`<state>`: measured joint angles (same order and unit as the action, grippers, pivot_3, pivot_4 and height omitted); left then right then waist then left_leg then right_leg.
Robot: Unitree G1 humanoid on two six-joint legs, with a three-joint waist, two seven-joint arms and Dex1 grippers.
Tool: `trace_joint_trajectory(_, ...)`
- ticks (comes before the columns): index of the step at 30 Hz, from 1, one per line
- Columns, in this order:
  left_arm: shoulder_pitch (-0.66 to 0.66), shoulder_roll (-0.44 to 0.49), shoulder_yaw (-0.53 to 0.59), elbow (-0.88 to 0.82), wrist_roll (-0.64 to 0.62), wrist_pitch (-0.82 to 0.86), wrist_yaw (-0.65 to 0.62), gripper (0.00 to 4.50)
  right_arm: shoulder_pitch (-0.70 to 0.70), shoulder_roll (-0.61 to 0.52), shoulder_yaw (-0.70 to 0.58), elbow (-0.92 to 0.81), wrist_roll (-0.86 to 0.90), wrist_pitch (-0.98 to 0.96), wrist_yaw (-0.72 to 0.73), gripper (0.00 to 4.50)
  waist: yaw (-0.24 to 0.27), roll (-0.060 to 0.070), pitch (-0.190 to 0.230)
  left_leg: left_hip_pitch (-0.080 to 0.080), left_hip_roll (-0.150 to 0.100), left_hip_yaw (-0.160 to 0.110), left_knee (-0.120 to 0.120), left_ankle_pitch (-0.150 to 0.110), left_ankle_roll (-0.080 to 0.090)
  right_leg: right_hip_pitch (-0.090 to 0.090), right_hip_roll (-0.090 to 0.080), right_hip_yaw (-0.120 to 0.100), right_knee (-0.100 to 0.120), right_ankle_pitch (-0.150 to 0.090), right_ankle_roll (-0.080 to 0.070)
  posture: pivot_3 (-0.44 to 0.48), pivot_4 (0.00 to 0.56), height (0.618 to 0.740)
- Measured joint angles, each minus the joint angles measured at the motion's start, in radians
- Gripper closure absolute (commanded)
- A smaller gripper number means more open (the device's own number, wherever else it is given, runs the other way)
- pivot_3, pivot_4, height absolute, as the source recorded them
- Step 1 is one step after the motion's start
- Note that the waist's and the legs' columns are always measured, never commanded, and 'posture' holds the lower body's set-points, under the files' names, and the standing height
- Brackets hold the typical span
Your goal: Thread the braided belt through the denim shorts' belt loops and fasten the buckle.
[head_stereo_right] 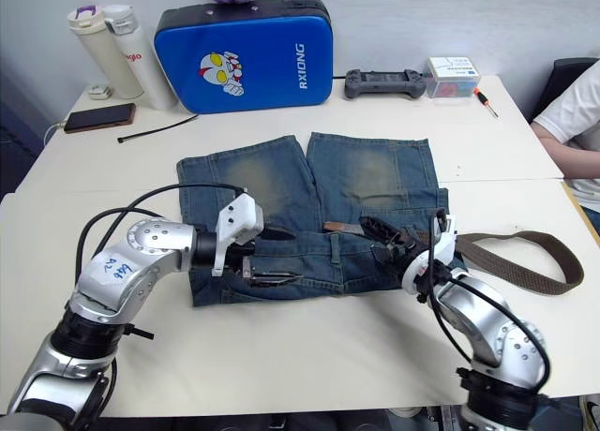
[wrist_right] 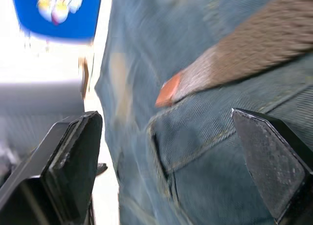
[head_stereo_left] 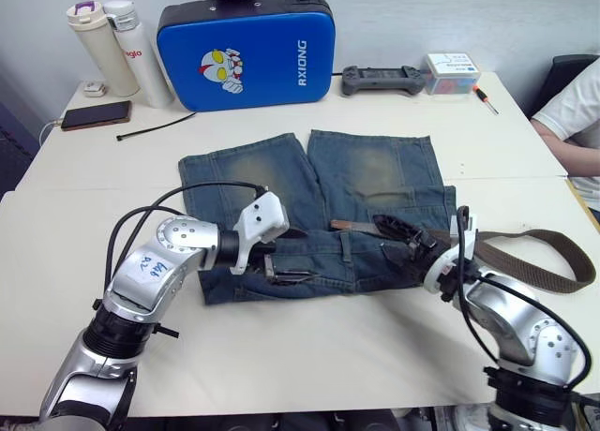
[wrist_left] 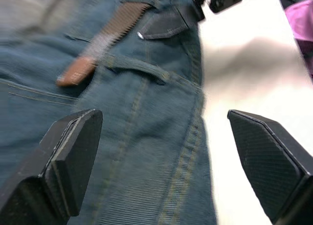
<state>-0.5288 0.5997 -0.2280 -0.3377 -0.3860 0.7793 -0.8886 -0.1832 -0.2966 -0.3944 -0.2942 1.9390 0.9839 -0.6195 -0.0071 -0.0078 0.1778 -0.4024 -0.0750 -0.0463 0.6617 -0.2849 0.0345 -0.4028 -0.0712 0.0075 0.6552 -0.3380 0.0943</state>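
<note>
The denim shorts [head_stereo_left: 309, 187] lie flat mid-table, waistband toward me. The braided belt [head_stereo_left: 544, 258] curves in a loop on the table at the right and runs left along the waistband, ending in a tan tip [wrist_left: 78, 71] on the denim. One of the belt loops [wrist_left: 132, 66] sits just on my side of that tip, another [wrist_right: 161, 161] near the right gripper. My left gripper [head_stereo_left: 281, 270] hovers open over the waistband's left part. My right gripper [head_stereo_left: 398, 239] is open over the belt at the waistband's right part. The buckle is hidden.
A blue padded case [head_stereo_left: 246, 49] stands at the back, with two bottles [head_stereo_left: 98, 47], a phone [head_stereo_left: 96, 114] and a black cable tie [head_stereo_left: 155, 126] to its left. A controller [head_stereo_left: 382, 78], a box [head_stereo_left: 452, 73] and a screwdriver [head_stereo_left: 485, 98] lie back right. A person's sleeve [head_stereo_left: 577, 103] shows at the right edge.
</note>
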Motion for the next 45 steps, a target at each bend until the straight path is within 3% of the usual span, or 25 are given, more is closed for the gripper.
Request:
trace_joint_trajectory(1,-0.004,0.0,0.019,0.0,-0.002,0.0,0.007,0.0,-0.001,0.067,-0.006,-0.005,0.006,-0.063,-0.074,0.02,-0.003,0.0,0.0,-0.001,0.0,0.001,-0.001,0.0,-0.001,-0.003,0.0,0.001,0.003,0.0,0.0,0.0,0.15,0.74)
trace_joint_trajectory(5,-0.01,0.002,0.033,0.0,-0.001,0.001,0.029,0.0,-0.037,0.15,-0.011,-0.02,0.01,-0.16,-0.221,0.02,0.001,0.001,0.0,-0.001,0.0,0.001,-0.001,0.0,0.0,-0.005,0.0,0.001,0.004,0.0,0.0,0.0,0.15,0.74)
trace_joint_trajectory(14,-0.01,0.013,0.049,-0.003,-0.002,0.019,0.059,0.0,-0.076,0.176,-0.007,0.009,0.015,-0.221,-0.285,0.02,0.0,0.001,0.0,-0.001,0.0,0.002,-0.001,0.0,0.0,-0.005,0.0,0.001,0.004,0.0,0.0,0.0,0.15,0.74)
trace_joint_trajectory(17,-0.009,0.021,0.052,-0.005,-0.002,0.02,0.067,0.0,-0.087,0.185,0.005,0.041,0.017,-0.245,-0.278,0.81,-0.001,0.001,-0.001,-0.001,0.0,0.001,-0.002,0.0,-0.001,-0.005,0.0,0.001,0.004,0.0,0.0,0.0,0.15,0.74)
trace_joint_trajectory(20,-0.009,0.027,0.053,-0.008,-0.002,0.021,0.068,0.0,-0.087,0.19,0.034,0.073,0.017,-0.26,-0.264,1.99,-0.003,0.001,-0.001,-0.001,0.0,0.002,-0.002,0.0,0.0,-0.006,0.0,0.001,0.004,0.0,0.0,0.0,0.15,0.74)
trace_joint_trajectory(22,-0.009,0.028,0.053,-0.008,-0.002,0.021,0.071,0.0,-0.088,0.189,0.06,0.108,0.016,-0.265,-0.235,1.99,-0.004,0.001,-0.001,-0.001,0.0,0.002,-0.002,0.0,-0.001,-0.006,0.0,0.001,0.004,0.0,0.0,0.0,0.15,0.74)
trace_joint_trajectory(25,-0.009,0.029,0.053,-0.008,-0.001,0.021,0.079,0.0,-0.107,0.186,0.079,0.149,0.008,-0.276,-0.19,2.73,-0.009,0.001,-0.001,-0.001,0.0,0.002,-0.002,0.0,-0.001,-0.006,0.0,0.001,0.004,0.0,-0.001,0.0,0.15,0.74)
trace_joint_trajectory(26,-0.009,0.029,0.053,-0.008,-0.001,0.022,0.081,0.0,-0.107,0.186,0.087,0.172,-0.001,-0.281,-0.172,3.31,-0.01,0.001,-0.001,-0.001,0.0,0.002,-0.003,0.0,-0.001,-0.006,0.0,0.001,0.004,0.0,-0.001,0.0,0.15,0.74)
trace_joint_trajectory(27,-0.009,0.029,0.053,-0.008,-0.001,0.022,0.083,0.0,-0.108,0.186,0.091,0.184,-0.007,-0.282,-0.161,3.42,-0.011,0.001,-0.001,-0.001,0.0,0.002,-0.003,0.0,-0.001,-0.006,0.0,0.001,0.004,0.0,-0.001,0.0,0.15,0.74)
trace_joint_trajectory(29,-0.009,0.031,0.053,-0.009,-0.001,0.022,0.089,0.0,-0.119,0.184,0.097,0.213,-0.028,-0.288,-0.128,4.39,-0.017,0.001,-0.001,-0.001,0.0,0.002,-0.003,0.0,-0.001,-0.006,0.0,0.001,0.004,0.0,-0.001,0.0,0.15,0.74)
trace_joint_trajectory(38,0.004,0.033,0.053,-0.012,0.001,0.017,0.095,0.0,-0.121,0.148,0.071,0.203,-0.002,-0.302,-0.069,4.46,-0.017,0.001,-0.001,-0.002,0.0,0.001,-0.003,0.0,-0.001,-0.006,0.0,0.001,0.004,0.0,-0.001,0.0,0.15,0.74)
trace_joint_trajectory(45,0.001,0.031,0.047,-0.002,0.009,-0.003,0.088,0.0,-0.06,0.164,-0.086,0.084,0.01,-0.168,0.114,4.46,-0.016,0.001,-0.001,-0.002,0.0,0.001,-0.004,0.0,-0.001,-0.006,0.0,0.001,0.003,0.0,-0.001,0.0,0.15,0.74)
